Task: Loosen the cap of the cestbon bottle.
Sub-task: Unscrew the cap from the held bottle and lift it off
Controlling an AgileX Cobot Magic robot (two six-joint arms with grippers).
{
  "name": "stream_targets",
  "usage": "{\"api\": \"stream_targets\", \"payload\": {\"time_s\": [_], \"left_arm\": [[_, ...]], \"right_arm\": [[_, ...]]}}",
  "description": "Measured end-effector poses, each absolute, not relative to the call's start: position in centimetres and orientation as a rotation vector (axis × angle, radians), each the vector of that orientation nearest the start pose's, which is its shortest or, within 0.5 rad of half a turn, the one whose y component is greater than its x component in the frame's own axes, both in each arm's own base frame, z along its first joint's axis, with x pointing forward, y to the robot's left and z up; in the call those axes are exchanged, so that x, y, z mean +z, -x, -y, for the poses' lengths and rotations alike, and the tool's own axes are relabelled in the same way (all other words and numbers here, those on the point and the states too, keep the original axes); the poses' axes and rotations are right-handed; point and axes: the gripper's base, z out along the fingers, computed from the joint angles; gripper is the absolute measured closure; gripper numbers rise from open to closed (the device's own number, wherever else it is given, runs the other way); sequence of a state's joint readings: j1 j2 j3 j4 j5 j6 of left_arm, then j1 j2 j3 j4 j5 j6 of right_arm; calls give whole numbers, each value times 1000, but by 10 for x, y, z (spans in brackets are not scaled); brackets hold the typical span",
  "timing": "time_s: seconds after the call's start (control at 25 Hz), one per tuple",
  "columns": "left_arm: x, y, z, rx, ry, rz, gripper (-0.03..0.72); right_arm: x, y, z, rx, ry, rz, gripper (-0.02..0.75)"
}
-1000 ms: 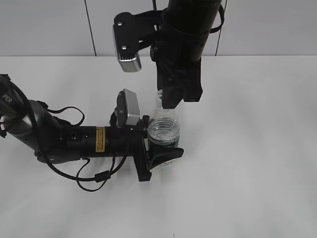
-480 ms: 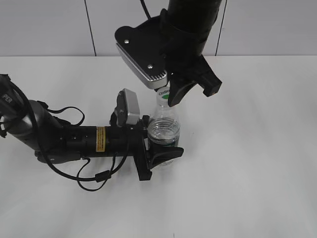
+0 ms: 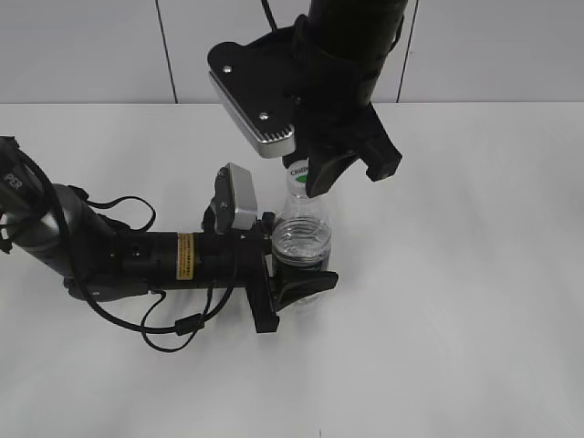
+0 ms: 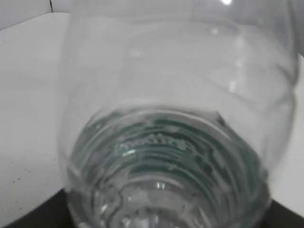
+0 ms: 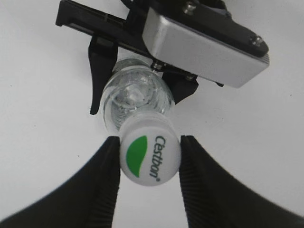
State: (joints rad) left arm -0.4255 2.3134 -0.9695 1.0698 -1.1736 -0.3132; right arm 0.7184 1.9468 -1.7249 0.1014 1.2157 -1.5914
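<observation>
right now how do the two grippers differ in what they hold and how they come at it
The left gripper lies low along the table, its fingers around the cestbon bottle's lower body; the right gripper comes from above, its fingers either side of the cap. The left one spans the wider body, the right one the narrower cap. Both are black and closed on the same upright bottle.

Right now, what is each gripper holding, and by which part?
Left gripper clamps the clear ribbed plastic Cestbon bottle by its lower body; right gripper grips its round white screw cap at the sides.
</observation>
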Motion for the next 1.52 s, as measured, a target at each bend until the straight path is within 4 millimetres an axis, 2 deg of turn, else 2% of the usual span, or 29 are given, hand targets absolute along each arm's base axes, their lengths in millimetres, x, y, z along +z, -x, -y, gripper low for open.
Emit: {"api": "stream_targets", "payload": {"time_s": [0.08,0.48,0.8,0.96,1.16,1.36,1.52], "left_arm": [[52,-304,219,-1003,-1222,-1487,276],[52,-304,218,-1002,-1223,-1487,276],[52,-304,218,-1002,-1222,-1488,276],[52,-304,218,-1002,-1222,-1488,276],[52,-304,218,-1002,-1222,-1488,276],[52,-304,218,-1002,-1222,-1488,276],[52,-304,218,-1002,-1222,-1488,276]], "right_arm": [[271,-304,-277,1,2614,-1256,446],[271,-303,-278,56,2499,-1464,336],[272,-304,-276,63,2292,-1787,183],[271,-306,-274,39,2174,-1942,160],[272,-304,-276,115,1992,-2127,153],[280,-305,-279,200,1629,-2398,153],[283,-305,-280,229,1434,-2520,153]]}}
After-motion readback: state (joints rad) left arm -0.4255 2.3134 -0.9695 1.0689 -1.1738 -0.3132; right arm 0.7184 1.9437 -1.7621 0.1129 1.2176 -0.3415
